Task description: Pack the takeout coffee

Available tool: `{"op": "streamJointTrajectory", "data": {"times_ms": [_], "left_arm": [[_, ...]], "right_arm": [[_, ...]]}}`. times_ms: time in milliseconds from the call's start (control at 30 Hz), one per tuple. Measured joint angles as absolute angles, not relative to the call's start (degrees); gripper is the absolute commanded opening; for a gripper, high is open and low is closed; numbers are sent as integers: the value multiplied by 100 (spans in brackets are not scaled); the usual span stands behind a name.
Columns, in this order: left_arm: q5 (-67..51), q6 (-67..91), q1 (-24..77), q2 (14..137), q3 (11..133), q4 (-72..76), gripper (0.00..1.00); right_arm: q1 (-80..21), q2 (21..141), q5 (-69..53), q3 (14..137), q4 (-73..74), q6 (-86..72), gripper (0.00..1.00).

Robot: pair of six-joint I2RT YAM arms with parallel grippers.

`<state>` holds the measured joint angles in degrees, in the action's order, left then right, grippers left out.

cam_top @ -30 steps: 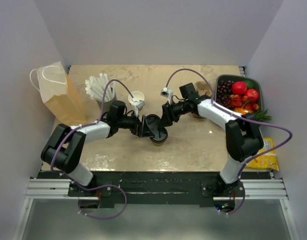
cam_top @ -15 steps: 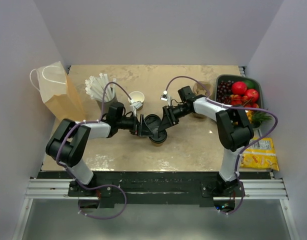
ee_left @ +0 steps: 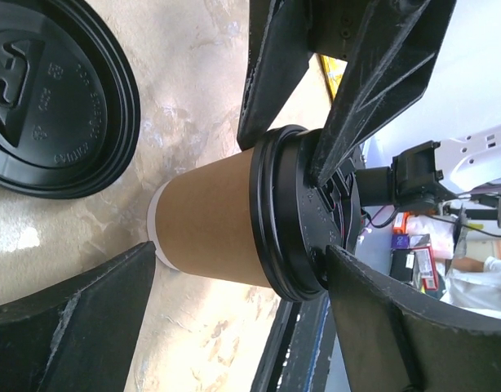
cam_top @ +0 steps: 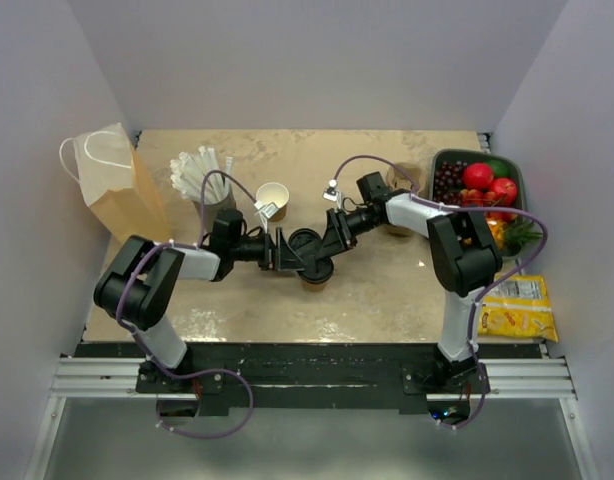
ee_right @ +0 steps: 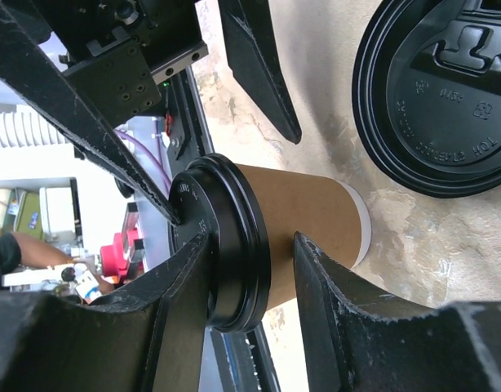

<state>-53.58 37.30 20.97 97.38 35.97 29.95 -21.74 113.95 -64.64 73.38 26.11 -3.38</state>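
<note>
Roughly mid-table [cam_top: 387, 290] stands the coffee [ee_left: 206, 220], upright, black lid on; everything else is placed from it. Bag [cam_top: 117, 200]: well to the left of the coffee and further back, upright against the wall, handles up. Fruit tray [cam_top: 438, 160]: well to the right and back, holding red fruit and dark grapes. Both arms reach in to the coffee from either side. Left gripper [ee_left: 234, 261]: jaws wide, one finger on each side of the coffee, and a gap shows at the cup base, so no hold. Right gripper [ee_right: 250, 245]: jaws drawn in at the top of the coffee, pinching it at the lid rim, one finger lying across the lid top. Yellow snack packet [cam_top: 515, 308]: far right of the coffee, toward the near edge. Straw cup [cam_top: 202, 180]: left and back, near the bag. Lidless cup [cam_top: 272, 193]: just behind-left of the coffee, white inside showing. Loose lid [ee_left: 46, 90]: flat on the table right beside the coffee, not touching it.
</note>
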Motion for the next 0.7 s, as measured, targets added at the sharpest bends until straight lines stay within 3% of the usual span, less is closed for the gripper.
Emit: {"op": "streamJointTrajectory", "data": {"times_ms": [700], "left_arm": [[-4829, 4134, 2128, 9332, 3046, 3621, 84]], "right_arm": [[-2241, 10814, -6049, 6967, 2633, 495, 46]]}}
